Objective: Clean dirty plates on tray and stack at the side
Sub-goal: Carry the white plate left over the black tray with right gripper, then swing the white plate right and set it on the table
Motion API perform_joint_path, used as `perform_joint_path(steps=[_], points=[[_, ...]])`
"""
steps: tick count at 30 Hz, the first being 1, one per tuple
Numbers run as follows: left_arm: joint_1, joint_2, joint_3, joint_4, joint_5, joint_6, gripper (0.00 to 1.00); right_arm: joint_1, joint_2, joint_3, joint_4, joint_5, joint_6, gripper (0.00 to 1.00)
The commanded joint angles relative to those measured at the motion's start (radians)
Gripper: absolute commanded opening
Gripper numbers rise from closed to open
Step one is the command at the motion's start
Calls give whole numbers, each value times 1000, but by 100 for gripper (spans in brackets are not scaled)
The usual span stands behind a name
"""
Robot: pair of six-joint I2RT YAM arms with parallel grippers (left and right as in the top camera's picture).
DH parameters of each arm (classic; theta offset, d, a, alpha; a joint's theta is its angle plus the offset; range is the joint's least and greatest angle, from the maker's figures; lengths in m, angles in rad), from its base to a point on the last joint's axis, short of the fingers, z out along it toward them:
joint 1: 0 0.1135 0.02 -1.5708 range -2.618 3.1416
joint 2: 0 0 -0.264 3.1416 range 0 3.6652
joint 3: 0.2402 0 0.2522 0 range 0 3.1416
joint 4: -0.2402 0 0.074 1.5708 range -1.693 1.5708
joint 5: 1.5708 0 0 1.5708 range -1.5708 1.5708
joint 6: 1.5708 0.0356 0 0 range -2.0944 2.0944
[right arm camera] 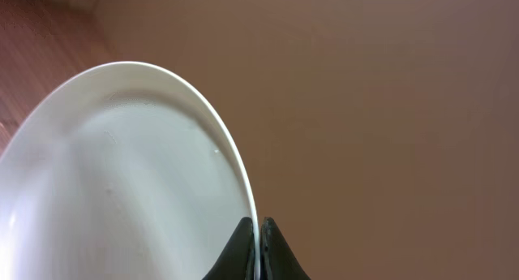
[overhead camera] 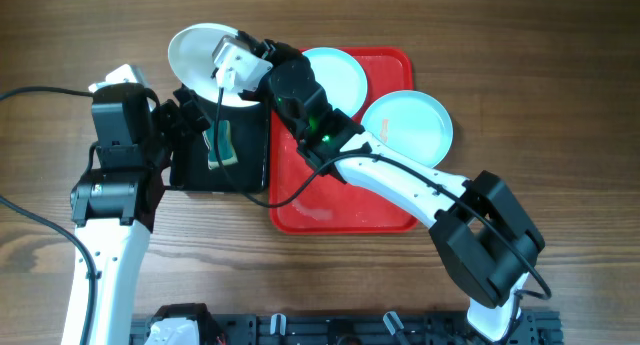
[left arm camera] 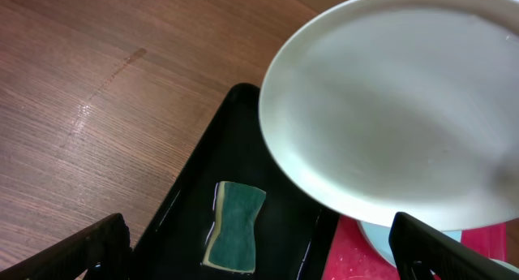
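My right gripper (overhead camera: 232, 63) is shut on the rim of a white plate (overhead camera: 196, 53) and holds it tilted in the air above the far end of the black tray (overhead camera: 192, 175). The pinch shows in the right wrist view (right arm camera: 258, 231) with the plate (right arm camera: 122, 174) to its left. The plate (left arm camera: 389, 118) takes up the upper right of the left wrist view. My left gripper (left arm camera: 259, 247) is open and empty above a green-and-yellow sponge (left arm camera: 235, 227) lying in the black tray (left arm camera: 186, 191). Two more plates, one (overhead camera: 340, 77) and a light aqua one (overhead camera: 410, 125), rest on the red tray (overhead camera: 340, 205).
The sponge (overhead camera: 224, 145) lies in the black tray just left of the red tray. A black cable (overhead camera: 30, 90) runs over the wood table at the far left. The right arm reaches across the red tray.
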Motion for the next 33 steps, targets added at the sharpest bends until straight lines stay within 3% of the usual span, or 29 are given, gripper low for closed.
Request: perform_joint_path(steps=[1,4,9,17,25,33], points=[[5,0,10,3,-13,2,100,-14,7,26,-50,-9,304,4],[5,0,10,3,-13,2,100,-49,7,26,-124,-31,523,4],[5,0,10,3,-13,2,100,-117,-1,26,-217,-192,752,4],[5,0,10,3,-13,2,100,-346,-52,26,-326,-603,1139,4],[5,0,10,3,-13,2,100,-647,-178,26,-614,-697,1143,5],[5,0,10,3,-13,2,100,-1022,-229,26,-846,-517,1142,4]])
